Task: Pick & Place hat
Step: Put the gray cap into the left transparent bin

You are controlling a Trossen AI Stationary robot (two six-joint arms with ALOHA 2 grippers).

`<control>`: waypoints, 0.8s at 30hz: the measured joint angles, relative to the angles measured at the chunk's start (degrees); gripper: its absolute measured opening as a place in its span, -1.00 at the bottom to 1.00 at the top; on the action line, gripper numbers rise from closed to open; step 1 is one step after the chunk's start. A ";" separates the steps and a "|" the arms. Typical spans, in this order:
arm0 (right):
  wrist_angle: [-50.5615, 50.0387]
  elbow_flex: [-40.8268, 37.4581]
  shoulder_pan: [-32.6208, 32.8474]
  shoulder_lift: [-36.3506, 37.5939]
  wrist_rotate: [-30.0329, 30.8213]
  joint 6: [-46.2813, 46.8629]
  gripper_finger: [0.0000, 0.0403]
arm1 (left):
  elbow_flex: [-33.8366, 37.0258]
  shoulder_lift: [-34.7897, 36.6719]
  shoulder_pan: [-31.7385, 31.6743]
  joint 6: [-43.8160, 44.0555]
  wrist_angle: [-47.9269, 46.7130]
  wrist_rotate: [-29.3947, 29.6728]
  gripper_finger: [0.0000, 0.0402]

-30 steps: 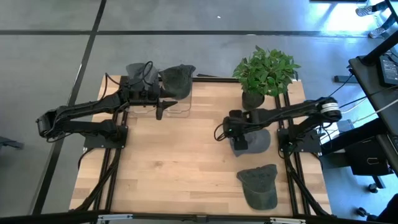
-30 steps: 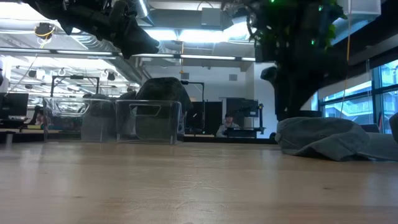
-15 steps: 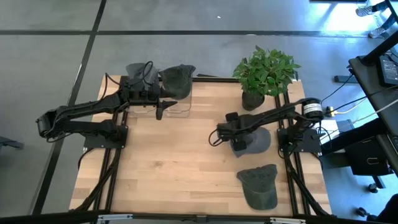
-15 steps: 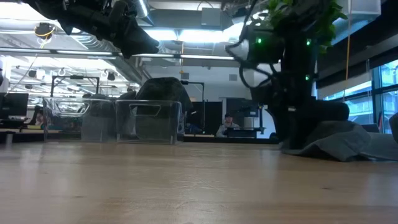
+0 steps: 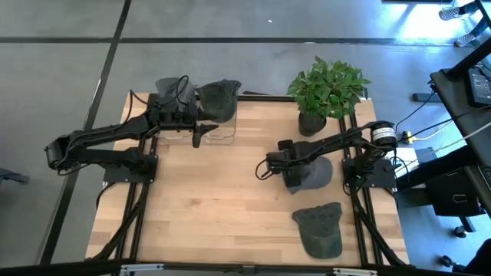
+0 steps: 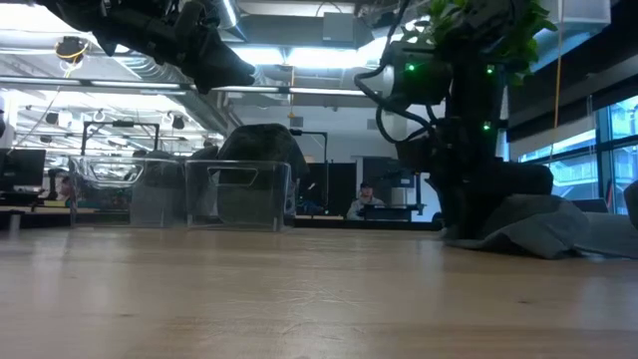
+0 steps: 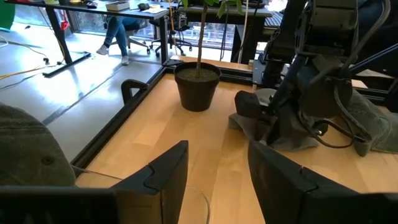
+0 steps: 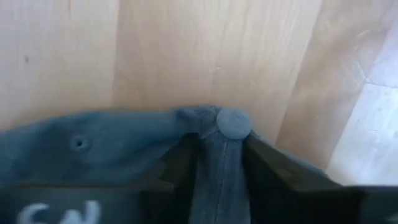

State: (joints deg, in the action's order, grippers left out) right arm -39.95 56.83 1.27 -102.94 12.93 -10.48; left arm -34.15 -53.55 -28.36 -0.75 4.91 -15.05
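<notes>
The light wooden table (image 5: 222,207) is being shared by a leafy potted plant (image 5: 328,86) at its one o'clock corner and a clear plastic bin (image 5: 213,126) at eleven. The blue-grey fabric cap (image 5: 318,173) at three o'clock is being pinched at its crown by the right gripper (image 8: 217,155). The left gripper (image 7: 214,165) is being held parted above the bin.

right gripper (image 5: 285,170): fingertips buried in grey cap (image 5: 313,173) | clear bin (image 6: 239,195): contents blurred | green cap (image 6: 632,211): cut off by edge
</notes>
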 joint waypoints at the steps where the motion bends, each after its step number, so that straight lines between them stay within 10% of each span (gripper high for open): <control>1: 0.15 -0.06 0.00 0.00 -0.12 0.00 -0.48 | 0.00 0.00 0.00 0.00 0.00 0.00 -0.18; 8: 1.97 -0.10 0.01 -0.09 -0.26 0.00 -0.92 | 0.00 -0.01 0.00 0.00 0.02 -0.01 -0.20; 24: -1.86 7.04 -0.01 7.23 8.35 1.90 -0.92 | 0.00 -0.01 0.00 0.54 1.31 -0.02 -0.18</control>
State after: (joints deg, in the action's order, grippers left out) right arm -41.81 63.87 1.26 -95.70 21.27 -8.58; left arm -34.15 -53.56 -28.36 -0.22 6.22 -15.07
